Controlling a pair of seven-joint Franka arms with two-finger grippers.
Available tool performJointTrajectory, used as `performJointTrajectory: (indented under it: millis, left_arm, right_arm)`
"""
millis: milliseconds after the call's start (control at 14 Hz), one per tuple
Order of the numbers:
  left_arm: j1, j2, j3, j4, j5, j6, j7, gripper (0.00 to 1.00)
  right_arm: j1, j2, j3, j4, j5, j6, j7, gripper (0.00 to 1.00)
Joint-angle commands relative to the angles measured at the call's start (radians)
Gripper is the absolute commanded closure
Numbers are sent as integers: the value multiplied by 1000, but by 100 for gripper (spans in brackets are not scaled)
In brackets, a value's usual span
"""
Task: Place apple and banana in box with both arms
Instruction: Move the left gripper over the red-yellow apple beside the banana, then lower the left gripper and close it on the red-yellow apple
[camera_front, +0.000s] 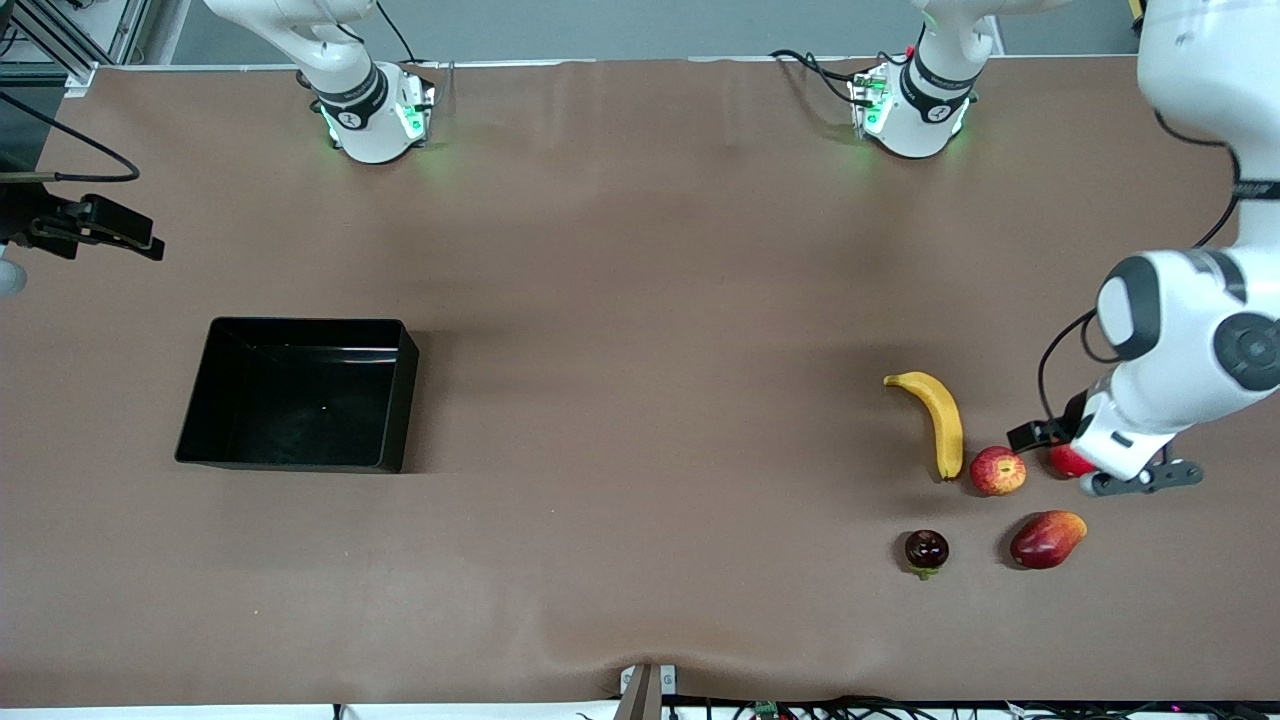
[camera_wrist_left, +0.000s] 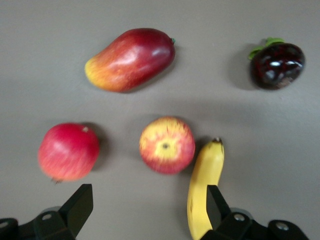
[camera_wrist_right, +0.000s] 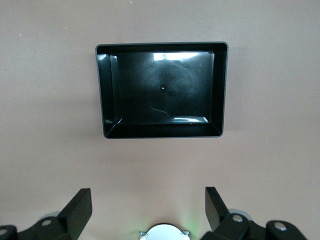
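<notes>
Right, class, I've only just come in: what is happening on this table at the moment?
Two robot arms are set to put fruit into a box, but nothing is held yet. The left gripper hangs open over a cluster of fruit at the left arm's end: the apple, the banana, a mango, a dark fruit and a plain red fruit. The right gripper hangs open by the box, with nothing in it.

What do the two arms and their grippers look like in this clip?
Both arms are glossy white with dark grey joint bands; the left arm carries a thin black cable. Their round white bases glow green and trail black cables. The left gripper and right gripper have black wedge-shaped fingers on black mounts with screw holes.
</notes>
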Motion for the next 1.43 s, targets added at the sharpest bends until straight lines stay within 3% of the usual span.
performJointTrajectory:
  millis: [0, 287, 645, 1361]
  left_arm:
    - [3, 45, -3, 41, -11, 15, -3, 0]
    - [-2, 133, -3, 99, -17, 43, 0, 0]
    - [-3, 196, -3, 100, -19, 116, 1, 0]
    - [1, 210, -8, 69, -22, 119, 3, 0]
  right_arm:
    - [-3, -16, 3, 1, -19, -15, 10, 0]
    - [-4, -16, 3, 1, -19, -15, 9, 0]
    - [-6, -16, 3, 1, -19, -15, 13, 0]
    - [-10, -16, 5, 19, -19, -12, 13, 0]
